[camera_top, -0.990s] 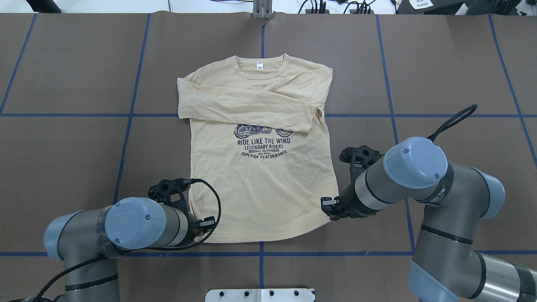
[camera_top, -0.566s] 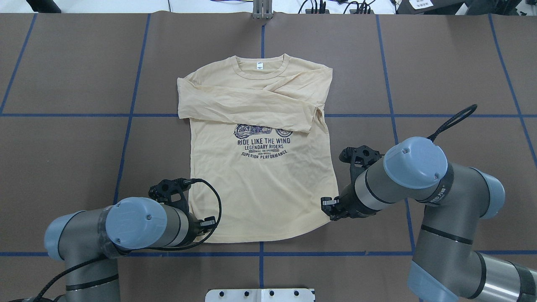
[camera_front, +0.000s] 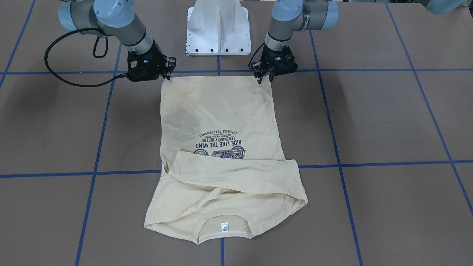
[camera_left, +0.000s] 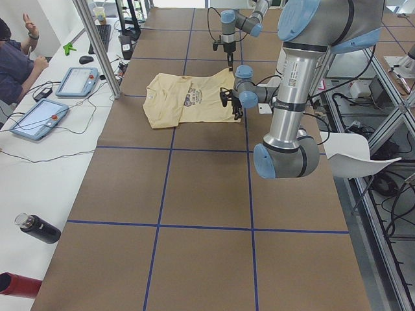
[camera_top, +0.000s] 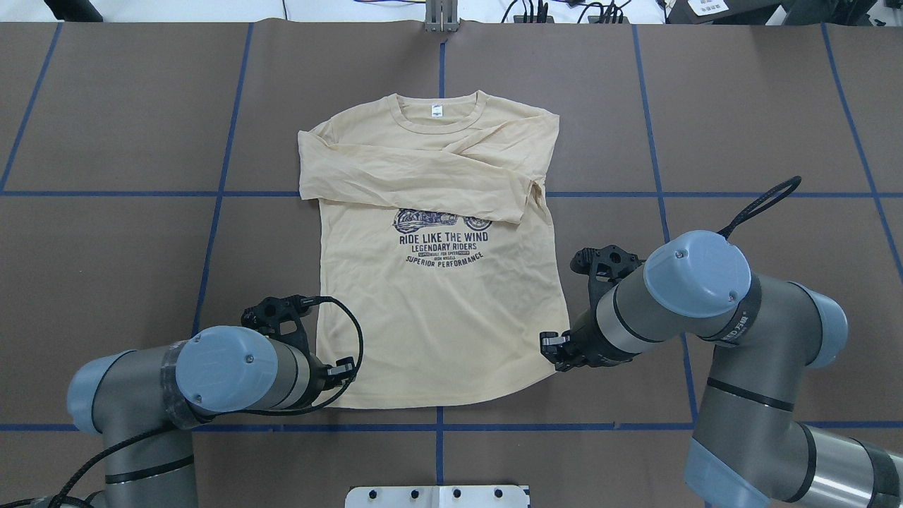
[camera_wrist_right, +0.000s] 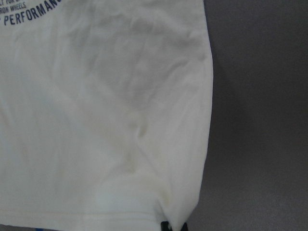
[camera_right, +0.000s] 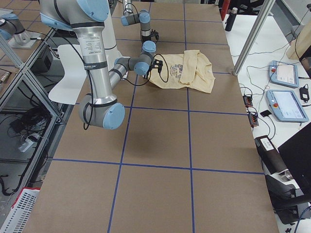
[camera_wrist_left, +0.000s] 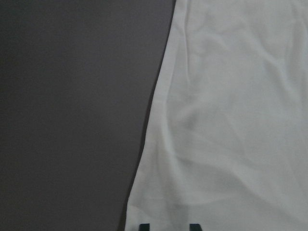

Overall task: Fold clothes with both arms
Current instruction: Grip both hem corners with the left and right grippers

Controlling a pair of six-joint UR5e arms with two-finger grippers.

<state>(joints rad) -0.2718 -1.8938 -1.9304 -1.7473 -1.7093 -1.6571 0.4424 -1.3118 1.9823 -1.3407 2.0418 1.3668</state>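
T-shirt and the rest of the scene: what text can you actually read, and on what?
"RIDE LIKE THE WIND": top line of the print on the T-shirt.
"LEGENDARY RIDERS": next large line.
"SUPERIOR PERFORMANCE": curved bottom line.
"RON WHEELS": small line, cut off in the right wrist view.
Too small to read: the other small print lines, the neck tag, lettering on a band of the right arm.

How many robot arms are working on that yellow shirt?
2. The left arm is at the shirt's hem corner on the overhead view's left; the right arm is at the opposite hem corner on that view's right. None seems hidden.
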